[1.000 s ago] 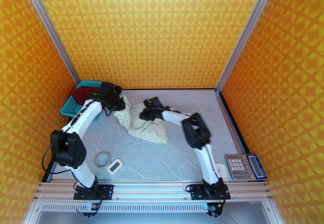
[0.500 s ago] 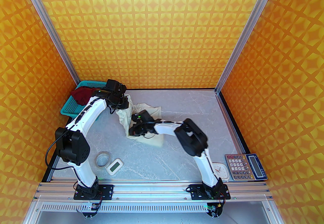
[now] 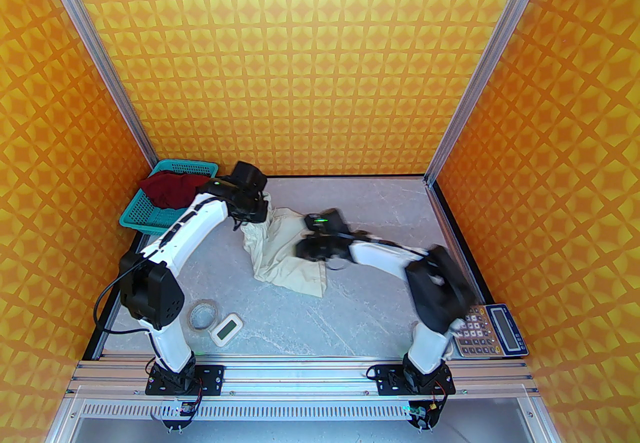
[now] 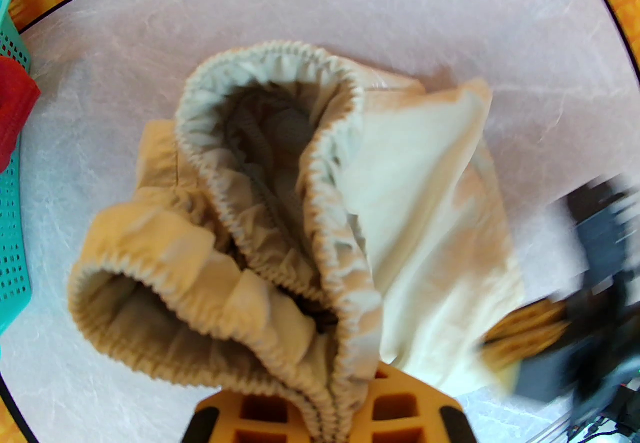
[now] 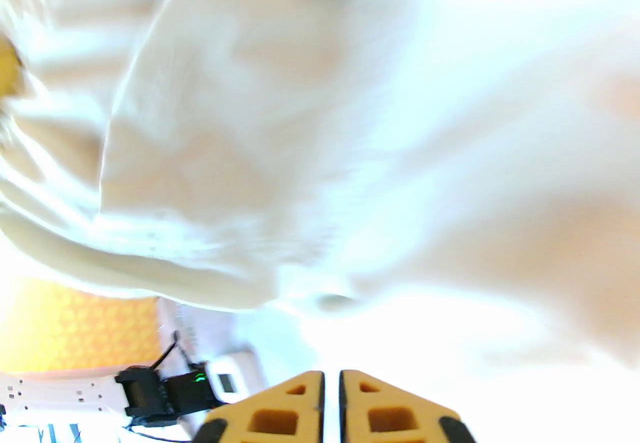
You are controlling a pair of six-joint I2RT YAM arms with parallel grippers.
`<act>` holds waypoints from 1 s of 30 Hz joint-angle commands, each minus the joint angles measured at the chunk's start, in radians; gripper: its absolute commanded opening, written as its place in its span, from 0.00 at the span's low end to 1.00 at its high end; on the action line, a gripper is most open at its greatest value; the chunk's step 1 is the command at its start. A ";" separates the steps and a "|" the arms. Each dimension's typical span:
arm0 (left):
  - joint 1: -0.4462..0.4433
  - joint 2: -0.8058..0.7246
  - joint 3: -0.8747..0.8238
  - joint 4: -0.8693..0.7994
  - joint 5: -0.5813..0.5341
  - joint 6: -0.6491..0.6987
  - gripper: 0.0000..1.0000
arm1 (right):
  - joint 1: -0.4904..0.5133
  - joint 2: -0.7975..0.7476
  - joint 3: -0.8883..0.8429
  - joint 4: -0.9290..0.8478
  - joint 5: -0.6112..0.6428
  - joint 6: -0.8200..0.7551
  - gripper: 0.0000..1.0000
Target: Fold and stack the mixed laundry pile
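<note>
The cream garment point(image 3: 285, 261) lies crumpled on the table's back middle, and its gathered elastic band point(image 4: 280, 141) gapes open in the left wrist view. My left gripper point(image 3: 252, 211) is shut on that band, which is pinched between the orange fingers point(image 4: 400, 406). My right gripper point(image 3: 302, 251), motion-blurred, hovers over the garment's right part. Its fingers point(image 5: 300, 406) stand almost together with nothing seen between them, and the cream garment point(image 5: 320, 131) is close in front. The dark red T-shirt point(image 3: 170, 188) sits bunched in the teal basket point(image 3: 145, 216).
A tape roll point(image 3: 202, 315) and a small white timer point(image 3: 226, 328) lie at the front left. A calculator point(image 3: 492, 331) sits at the front right beside the right arm's elbow. The basket wall point(image 4: 10, 231) is left of the held cloth.
The left gripper carried the waistband to the right along the back. The right arm swept left across the cloth, then swung back right, dragging the garment into a narrower heap.
</note>
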 commanded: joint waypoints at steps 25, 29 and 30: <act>-0.352 0.224 0.163 0.126 -0.050 -0.473 0.73 | -0.157 -0.123 -0.247 -0.124 0.271 -0.027 0.36; -0.343 0.092 0.063 0.233 -0.011 -0.451 0.74 | -0.178 -0.246 -0.219 -0.227 0.319 -0.098 0.39; -0.329 0.052 0.026 0.244 0.000 -0.441 0.74 | -0.179 -0.271 -0.211 -0.236 0.299 -0.113 0.41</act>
